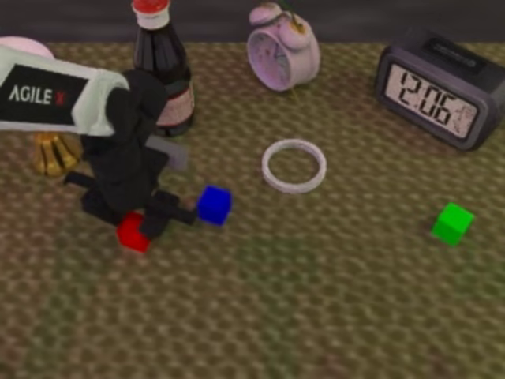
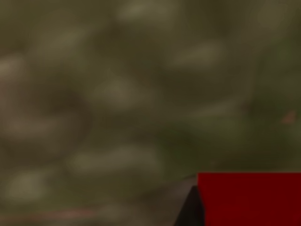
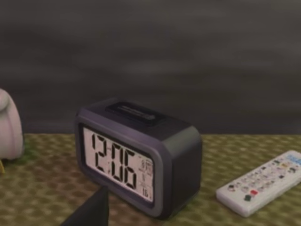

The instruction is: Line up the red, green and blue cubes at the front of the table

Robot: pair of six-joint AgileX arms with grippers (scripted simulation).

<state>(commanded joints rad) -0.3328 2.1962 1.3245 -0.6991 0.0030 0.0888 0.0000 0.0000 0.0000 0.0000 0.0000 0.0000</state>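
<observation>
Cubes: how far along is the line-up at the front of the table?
Nothing is lined up yet. In hand: the left gripper is down on the red cube, which also fills a corner of the left wrist view. The blue cube sits just beside it; the green cube lies far off at the table's right. The right arm is not visible from above.

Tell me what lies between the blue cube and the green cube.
Only bare table between blue cube and green cube in the top view; the white ring sits behind that line.

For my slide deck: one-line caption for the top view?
Left gripper down at the red cube beside the blue cube; green cube far right.
</observation>
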